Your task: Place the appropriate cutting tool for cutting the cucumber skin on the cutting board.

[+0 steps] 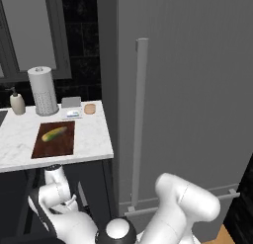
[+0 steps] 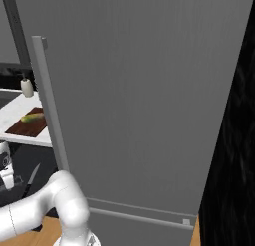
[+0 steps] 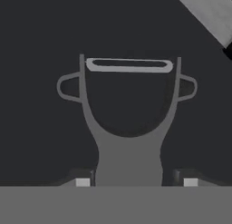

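The light-grey peeler (image 3: 129, 155) lies on a dark surface with its forked head and blade bar pointing away from me. My gripper (image 3: 136, 182) is open, one fingertip on each side of the peeler's handle with a narrow gap on both sides. The yellow-green cucumber (image 1: 54, 134) (image 2: 33, 117) rests on the reddish-brown cutting board (image 1: 64, 146) (image 2: 35, 128) up on the marble counter. My white wrist (image 1: 54, 181) hangs low, below the counter's front edge.
The long knife (image 3: 204, 10) (image 2: 31, 179) lies close by the peeler. A paper towel roll (image 1: 43, 90), soap bottle (image 1: 18, 102) and small items stand behind the board. A tall grey fridge (image 1: 188, 114) with a vertical handle (image 1: 141, 119) borders the counter's right end.
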